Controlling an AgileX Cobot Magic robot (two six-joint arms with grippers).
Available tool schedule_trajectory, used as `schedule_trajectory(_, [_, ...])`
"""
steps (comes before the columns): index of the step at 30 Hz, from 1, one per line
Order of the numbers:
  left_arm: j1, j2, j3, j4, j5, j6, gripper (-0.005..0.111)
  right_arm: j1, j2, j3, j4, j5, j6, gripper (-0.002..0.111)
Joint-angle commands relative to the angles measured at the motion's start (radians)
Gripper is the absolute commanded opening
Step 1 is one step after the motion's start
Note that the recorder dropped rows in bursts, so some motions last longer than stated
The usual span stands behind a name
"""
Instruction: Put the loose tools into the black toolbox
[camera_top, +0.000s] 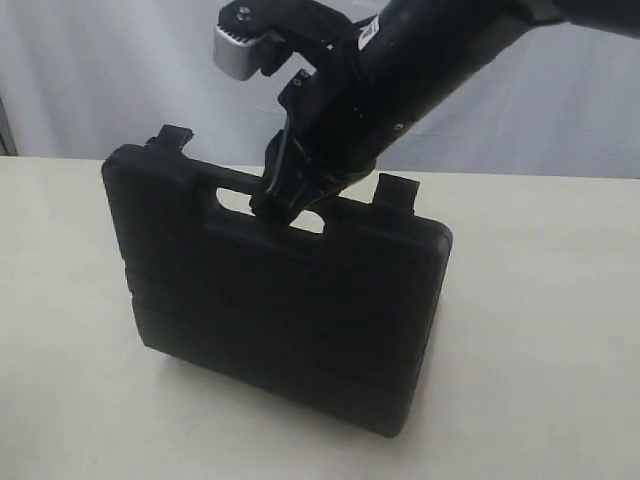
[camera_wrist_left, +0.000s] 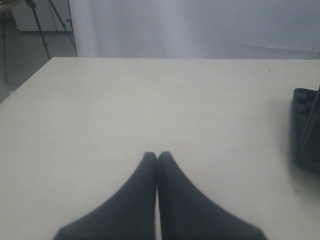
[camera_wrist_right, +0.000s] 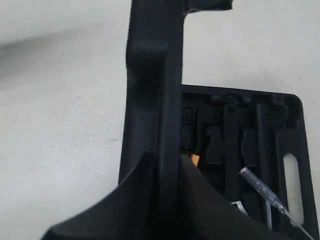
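The black toolbox (camera_top: 280, 300) stands on the table with its lid raised towards the camera. My right gripper (camera_top: 285, 200) is shut on the lid's top edge at the handle cut-out. In the right wrist view the lid's edge (camera_wrist_right: 155, 75) runs between my right gripper (camera_wrist_right: 167, 160) fingers. Beyond it lies the open base (camera_wrist_right: 280, 115) with moulded slots. A small orange patch (camera_wrist_right: 194, 159) shows in the base; I cannot tell what it belongs to. The tape measure, knife and tape roll are out of view. My left gripper (camera_wrist_left: 157, 156) is shut on nothing above bare table.
A thin metal shaft (camera_wrist_right: 265, 195) lies in the base. A corner of the toolbox (camera_wrist_left: 306, 130) shows at the edge of the left wrist view. The table's far edge (camera_wrist_left: 175, 58) meets a white curtain; a tripod (camera_wrist_left: 42, 30) stands beyond the corner.
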Motion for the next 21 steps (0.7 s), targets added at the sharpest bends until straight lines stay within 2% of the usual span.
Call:
schedule_trajectory(1, [-0.005,-0.001,0.003,-0.01,-0.008,-0.004,0.0,-0.082,0.077,-0.046,0.051,-0.048,-0.047,0.0])
schedule_trajectory(5, [-0.005,-0.001,0.003,-0.01,-0.008,-0.004,0.0,-0.173,0.195,-0.071,0.187,-0.036,-0.177,0.0])
schedule_trajectory(11, [-0.005,-0.001,0.003,-0.01,-0.008,-0.004,0.0,-0.269,0.351,-0.088,0.209,-0.094,-0.255,0.0])
schedule_trajectory(19, [-0.005,-0.001,0.003,-0.01,-0.008,-0.004,0.0,-0.3,0.488,-0.088,0.134,-0.194,-0.26,0.0])
schedule_trajectory(21, [-0.005,-0.001,0.003,-0.01,-0.008,-0.004,0.0,-0.3,0.511,-0.088,0.107,-0.205,-0.26,0.008])
